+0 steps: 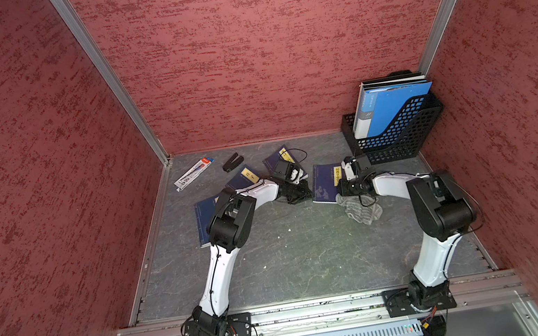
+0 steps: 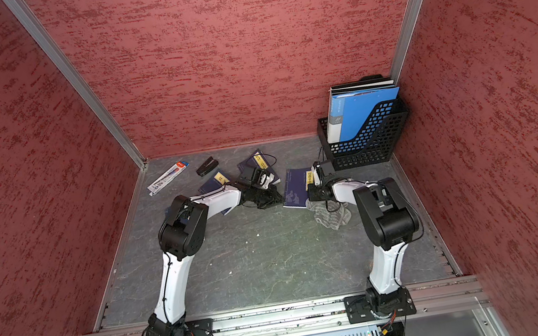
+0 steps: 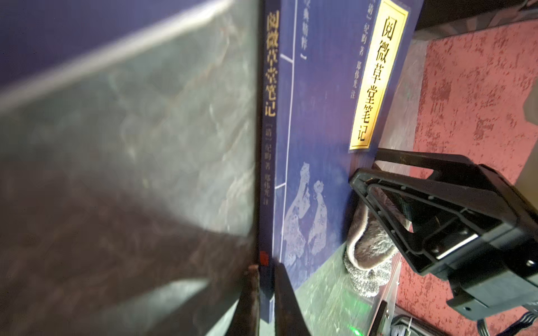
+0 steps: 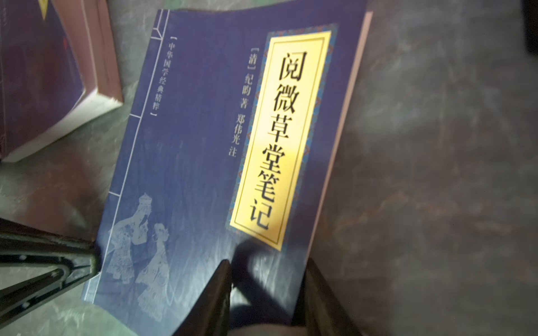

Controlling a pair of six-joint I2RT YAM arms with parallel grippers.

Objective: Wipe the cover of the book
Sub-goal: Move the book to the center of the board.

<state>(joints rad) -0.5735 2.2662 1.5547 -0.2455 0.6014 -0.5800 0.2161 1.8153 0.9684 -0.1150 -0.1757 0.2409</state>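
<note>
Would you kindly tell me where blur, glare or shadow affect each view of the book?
Left wrist view: the near table is blurred, the book reads sharply. Right wrist view: a sheen brightens part of the yellow title label, and the right gripper shadows the cover. Both top views: evenly lit, sharp.

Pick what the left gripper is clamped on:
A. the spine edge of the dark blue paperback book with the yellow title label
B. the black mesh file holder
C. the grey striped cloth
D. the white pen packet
A: in the left wrist view the left gripper has its fingers pressed on either side of the spine edge of the dark blue paperback book, and the grey striped cloth lies apart from it.
</note>
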